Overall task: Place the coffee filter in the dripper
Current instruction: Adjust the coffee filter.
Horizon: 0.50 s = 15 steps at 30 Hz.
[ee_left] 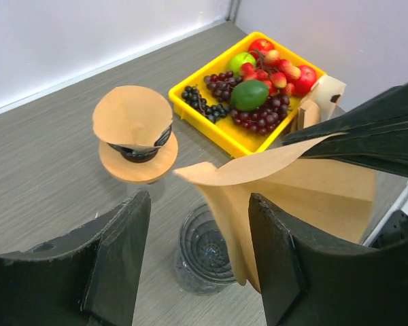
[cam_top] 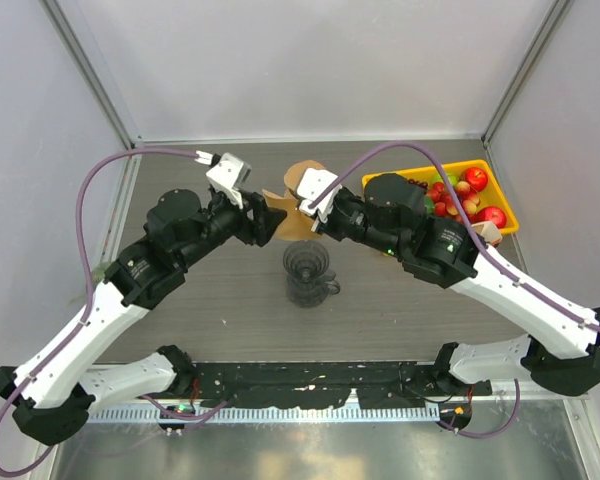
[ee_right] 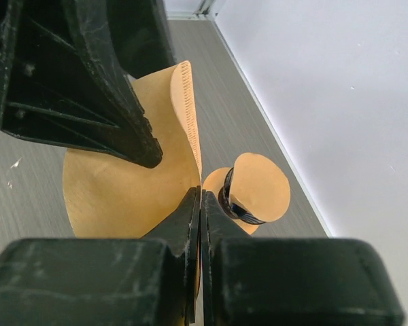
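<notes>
A brown paper coffee filter (ee_left: 306, 183) hangs in the air, partly spread open, above the clear glass dripper (ee_left: 207, 246). My right gripper (ee_right: 200, 197) is shut on the filter's (ee_right: 119, 193) seam edge. My left gripper (ee_left: 198, 210) is open, and the filter's lower fold hangs between its fingers (ee_left: 296, 265), close to the right one. In the top view the two grippers (cam_top: 270, 222) (cam_top: 304, 220) meet over the filter (cam_top: 285, 228), just behind the dripper (cam_top: 308, 272), which stands upright on the table.
A stack of filters on a round wooden holder (ee_left: 137, 132) stands behind the dripper. A yellow tray (cam_top: 485, 170) of fruit sits at the back right, with a small cardboard piece (ee_left: 321, 98) beside it. White walls enclose the table.
</notes>
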Available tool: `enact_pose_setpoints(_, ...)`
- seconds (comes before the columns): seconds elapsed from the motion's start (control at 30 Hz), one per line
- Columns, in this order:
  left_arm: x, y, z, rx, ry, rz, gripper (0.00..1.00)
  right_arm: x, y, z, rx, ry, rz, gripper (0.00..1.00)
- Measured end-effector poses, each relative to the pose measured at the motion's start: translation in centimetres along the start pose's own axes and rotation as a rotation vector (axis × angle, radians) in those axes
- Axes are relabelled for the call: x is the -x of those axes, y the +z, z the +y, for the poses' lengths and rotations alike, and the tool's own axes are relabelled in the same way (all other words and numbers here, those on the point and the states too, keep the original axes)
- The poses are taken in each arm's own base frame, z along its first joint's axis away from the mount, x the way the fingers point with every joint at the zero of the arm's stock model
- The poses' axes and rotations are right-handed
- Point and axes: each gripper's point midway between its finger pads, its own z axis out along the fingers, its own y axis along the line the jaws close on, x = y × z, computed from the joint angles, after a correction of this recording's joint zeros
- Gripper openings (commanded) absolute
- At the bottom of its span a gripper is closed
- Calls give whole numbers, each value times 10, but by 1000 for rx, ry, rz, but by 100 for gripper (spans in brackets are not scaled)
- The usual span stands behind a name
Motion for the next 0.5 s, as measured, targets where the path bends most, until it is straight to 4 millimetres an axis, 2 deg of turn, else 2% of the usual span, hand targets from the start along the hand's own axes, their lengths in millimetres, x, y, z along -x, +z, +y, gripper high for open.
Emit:
enact_pose_setpoints(0.2, -10, 4, -11, -74, 38, 44, 64, -8, 3, 10, 58, -49, 28, 5)
enact_pose_setpoints(0.27, -15, 7, -13, -86, 41, 67, 73, -10, 6, 11, 65, -63, 38, 5)
enact_pose_setpoints(0.3, -17, 8, -13, -89, 44, 77, 74, -10, 7, 11, 69, -72, 42, 5)
enact_pose_setpoints(0.5, -20, 10, -13, -92, 69, 111, 67, -15, 10, 15, 93, -153, 64, 5)
